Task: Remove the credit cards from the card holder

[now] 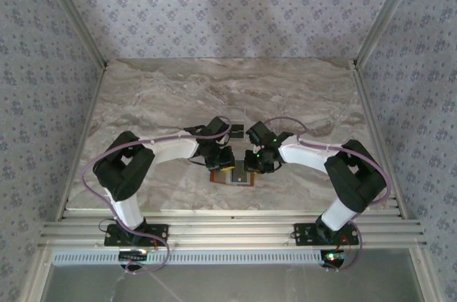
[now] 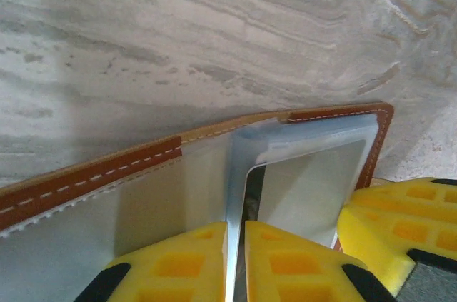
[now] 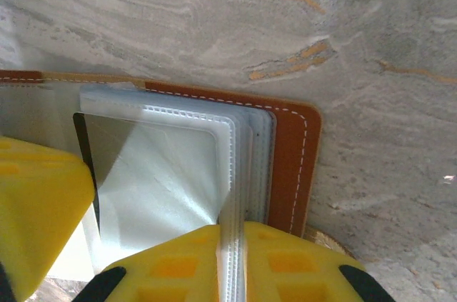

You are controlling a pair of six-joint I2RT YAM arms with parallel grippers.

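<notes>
The card holder [image 1: 232, 177] lies open near the table's front edge, between both grippers. Its orange-brown stitched rim [image 2: 107, 170] frames clear plastic sleeve pages. My left gripper [image 2: 235, 245] [image 1: 223, 161] is shut on the edge of one thin grey-blue sheet standing upright; whether it is a sleeve or a card I cannot tell. A pale card [image 2: 307, 188] shows beside that sheet. My right gripper [image 3: 232, 259] [image 1: 257, 163] is shut on the stacked edges of several sleeve pages over the leather cover [image 3: 289, 166]. One sleeve holds a dark card [image 3: 84, 163], of which a narrow edge shows.
The marble table [image 1: 157, 102] stretches behind the wallet. A small dark flat piece [image 1: 234, 129] lies just behind the grippers. The grippers sit close: a right finger [image 2: 400, 230] shows in the left wrist view, a left finger [image 3: 36, 209] in the right wrist view. Patterned walls enclose the table.
</notes>
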